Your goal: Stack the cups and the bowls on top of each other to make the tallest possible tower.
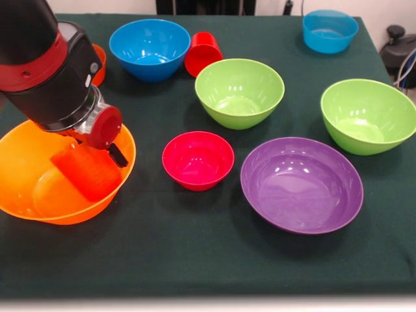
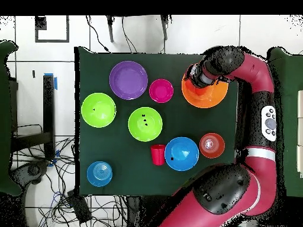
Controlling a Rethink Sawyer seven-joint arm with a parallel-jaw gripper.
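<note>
1. Front view: we see the red and black arm come down at the left, its gripper [image 1: 97, 162] inside the big glossy orange plastic bowl [image 1: 26, 156] at the table's left side.
2. We note a ribbed orange plastic cup [image 1: 88, 170] tilted in that bowl, touching the gripper's tip; one dark finger [image 1: 117, 155] shows beside it (whether the cup is clamped we cannot tell).
3. Just right of the big bowl sits a small crimson plastic bowl [image 1: 197, 160], upright and apart from it; beyond that, a wide purple plastic bowl [image 1: 301, 184].
4. Two lime green plastic bowls [image 1: 239, 91] stand behind these, well apart from each other.
5. A red plastic tumbler [image 1: 203, 54] lies on its side, touching a blue plastic bowl [image 1: 150, 49]; a second, paler blue bowl [image 1: 329, 30] sits at the far right corner.
6. Overhead view: we find a small orange bowl [image 2: 212, 145] beside the blue bowl, on the dark green tablecloth [image 2: 118, 159].
</note>
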